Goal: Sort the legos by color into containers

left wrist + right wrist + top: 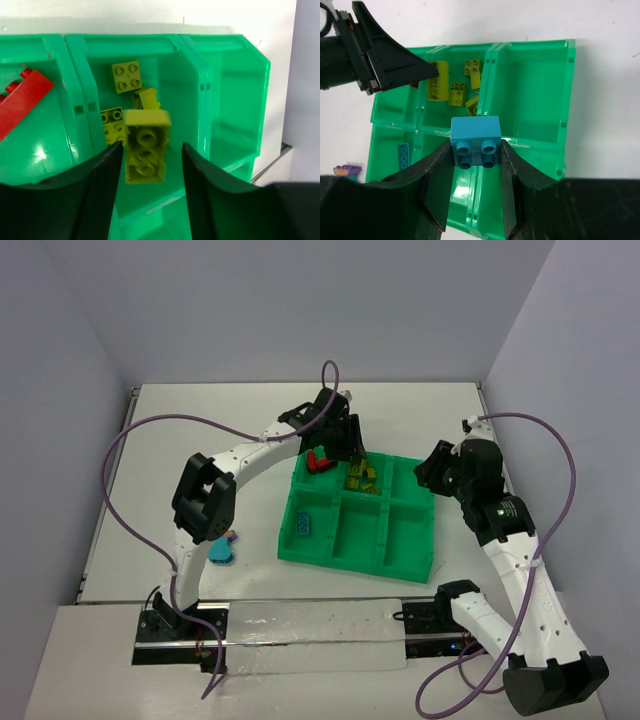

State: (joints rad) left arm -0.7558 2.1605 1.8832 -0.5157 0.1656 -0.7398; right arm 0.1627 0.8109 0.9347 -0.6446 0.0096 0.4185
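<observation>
The green tray (385,552) has six compartments. My left gripper (345,445) hangs open over the back middle compartment. A yellow-green brick (145,147) lies between its fingers, close to the left one, with a wide gap to the right one. Several yellow-green bricks (126,76) lie below in that compartment. A red brick (320,460) lies in the back left compartment. A flat blue brick (302,524) lies in the front left compartment. My right gripper (440,468) is above the tray's back right corner, shut on a blue brick (475,135).
A cyan brick (221,552) and a pinkish-purple piece (230,536) lie on the table left of the tray, beside the left arm. The purple piece also shows in the right wrist view (347,170). Grey walls close in the table on three sides.
</observation>
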